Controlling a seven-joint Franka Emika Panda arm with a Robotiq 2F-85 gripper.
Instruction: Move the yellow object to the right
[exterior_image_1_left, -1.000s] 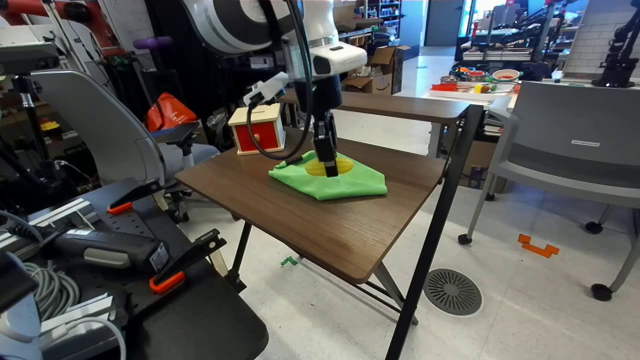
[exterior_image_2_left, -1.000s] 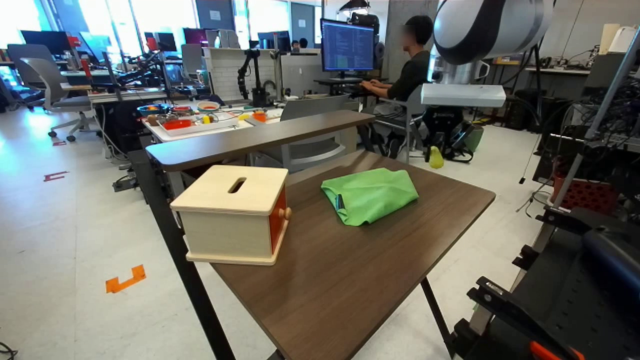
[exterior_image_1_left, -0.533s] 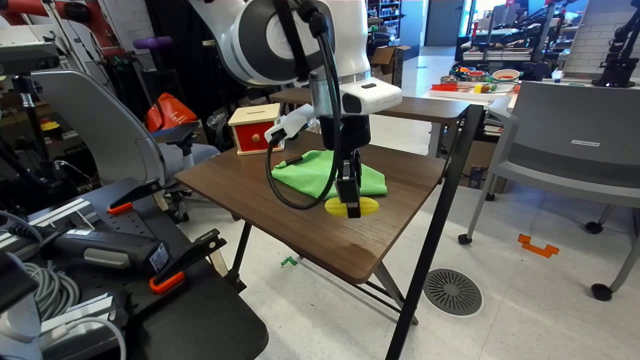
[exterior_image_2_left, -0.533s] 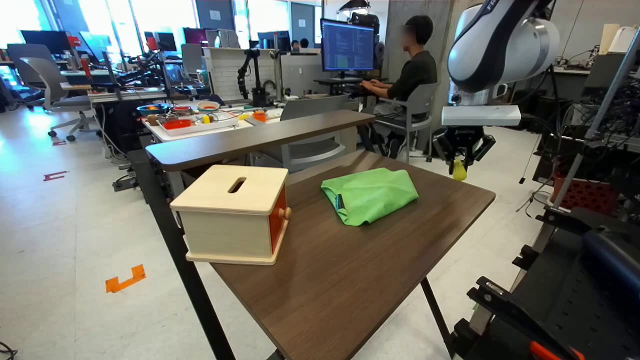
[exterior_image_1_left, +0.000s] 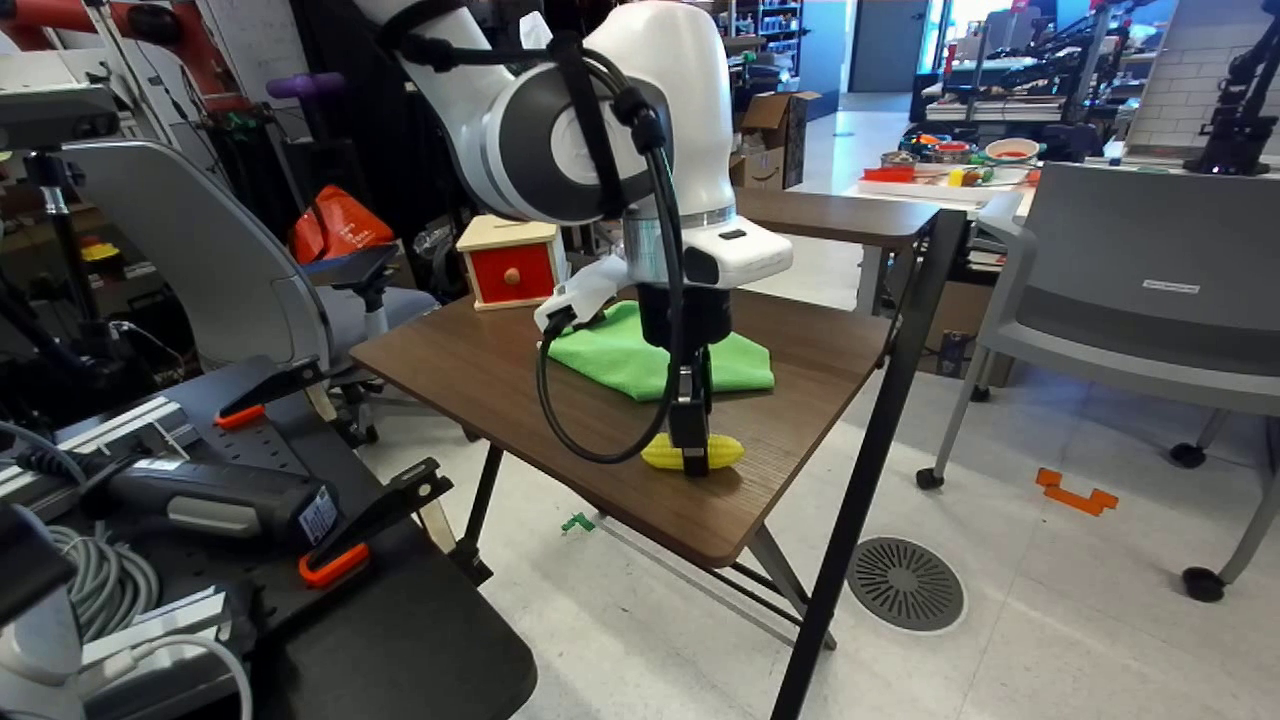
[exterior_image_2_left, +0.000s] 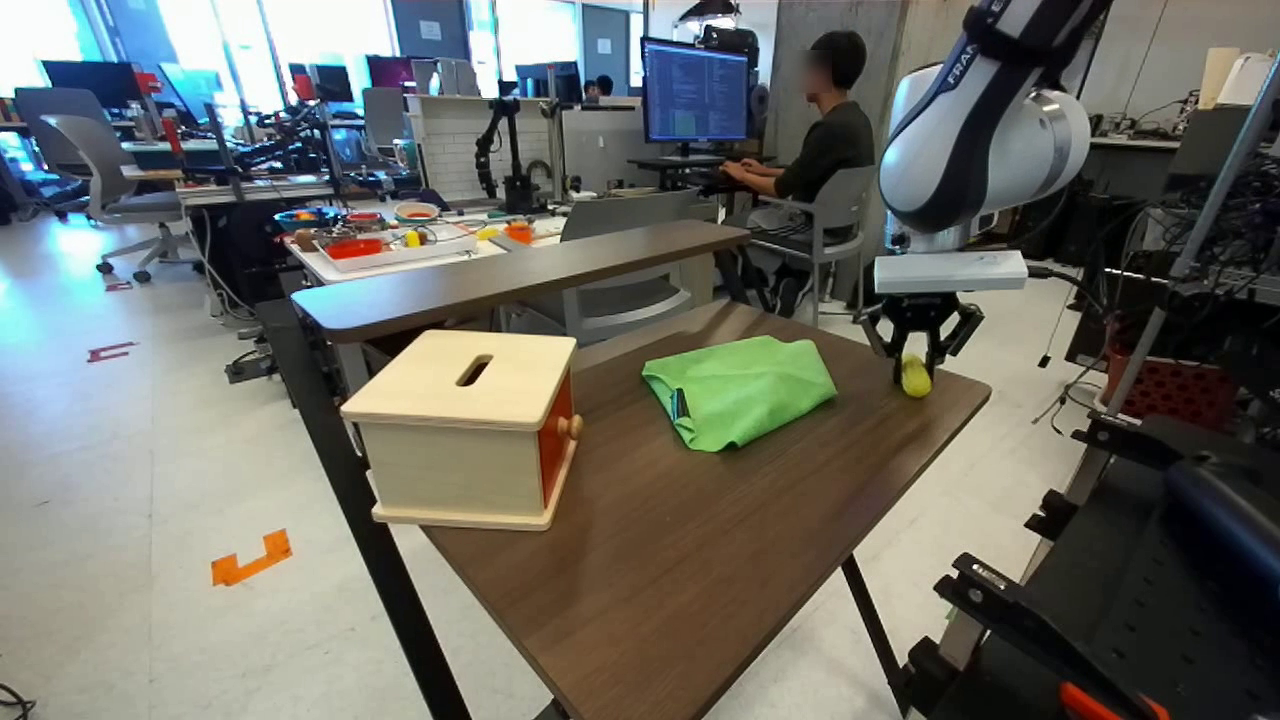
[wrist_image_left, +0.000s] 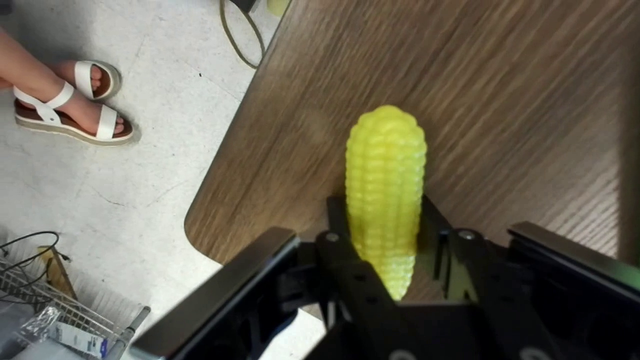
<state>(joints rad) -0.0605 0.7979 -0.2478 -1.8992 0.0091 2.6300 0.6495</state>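
The yellow object is a corn cob (exterior_image_1_left: 725, 452), held by my gripper (exterior_image_1_left: 694, 462) low over the near right corner of the brown table (exterior_image_1_left: 530, 400). In an exterior view the cob (exterior_image_2_left: 916, 380) sits between the fingertips at the table's far right corner. In the wrist view the cob (wrist_image_left: 385, 170) lies lengthwise between the two black fingers, which press on both its sides. It is at or just above the tabletop; I cannot tell if it touches. A dark shadow shows close under it.
A folded green cloth (exterior_image_1_left: 610, 360) lies on the table behind the gripper; it also shows in an exterior view (exterior_image_2_left: 745, 390). A wooden box with a red front (exterior_image_1_left: 512, 270) stands at the table's back. The rounded table corner (wrist_image_left: 200, 235) is close to the cob.
My gripper has carried the yellow cob from above the green cloth toward the table corner, away from the box, and lowered it to about the tabletop.
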